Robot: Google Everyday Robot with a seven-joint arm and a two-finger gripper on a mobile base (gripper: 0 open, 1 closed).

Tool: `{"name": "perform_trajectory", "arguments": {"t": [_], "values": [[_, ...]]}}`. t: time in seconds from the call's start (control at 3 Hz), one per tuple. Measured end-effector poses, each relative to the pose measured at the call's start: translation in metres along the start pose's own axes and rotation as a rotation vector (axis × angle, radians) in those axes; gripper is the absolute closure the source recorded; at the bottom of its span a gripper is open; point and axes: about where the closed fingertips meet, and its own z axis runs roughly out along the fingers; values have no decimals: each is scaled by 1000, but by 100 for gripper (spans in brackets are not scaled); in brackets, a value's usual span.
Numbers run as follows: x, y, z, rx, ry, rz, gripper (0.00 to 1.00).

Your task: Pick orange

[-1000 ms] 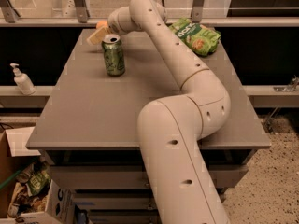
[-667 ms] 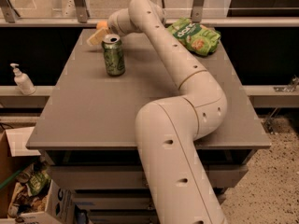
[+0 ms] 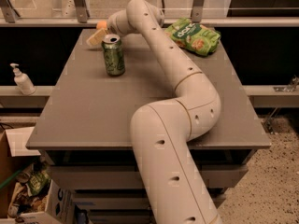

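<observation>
Moved since earlier: the thick cream lower link of the robot arm (image 3: 163,171) has swung a little toward 9 o'clock, while the pincer, the fruit and the can sit where they did.
Pincer: the cream two-finger pincer (image 3: 95,38) hangs low over the 11 o'clock corner of the flat grey counter (image 3: 93,111), reaching toward 9 o'clock.
Pincer state: I cannot tell whether it is released or clenched, nor whether it grips anything.
Orange: the small round matte orange-coloured fruit (image 3: 101,24) lies at the far edge of the counter at 11 o'clock, mostly hidden behind the wrist.
Orange to pincer: it is at about 1 o'clock of the pincer and just beside it. I cannot tell whether they touch.
Can: the upright green metal soda can (image 3: 113,55) stands at 5 o'clock of the pincer, near it but apart.
Bag: the crinkled green crisp bag (image 3: 194,35) lies at 1 o'clock on the counter, well apart from the pincer.
Step in hand: this looks like the last lining-up on the orange. The fruit appears to rest on the counter, not yet lifted.
Next move calls for: a small shift toward 1 o'clock to centre the pincer on the fruit, then a gentle squeeze and a straight lift. A round fruit so near the edge could roll off if nudged.
</observation>
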Motion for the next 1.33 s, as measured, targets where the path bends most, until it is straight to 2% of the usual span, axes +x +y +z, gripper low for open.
{"name": "perform_trajectory", "arguments": {"t": [0.33, 1.0, 1.33], "values": [[-2, -4, 7, 24, 16, 6, 0], [1, 0, 16, 25, 43, 20, 0], [-5, -6, 8, 30, 19, 23, 0]]}}
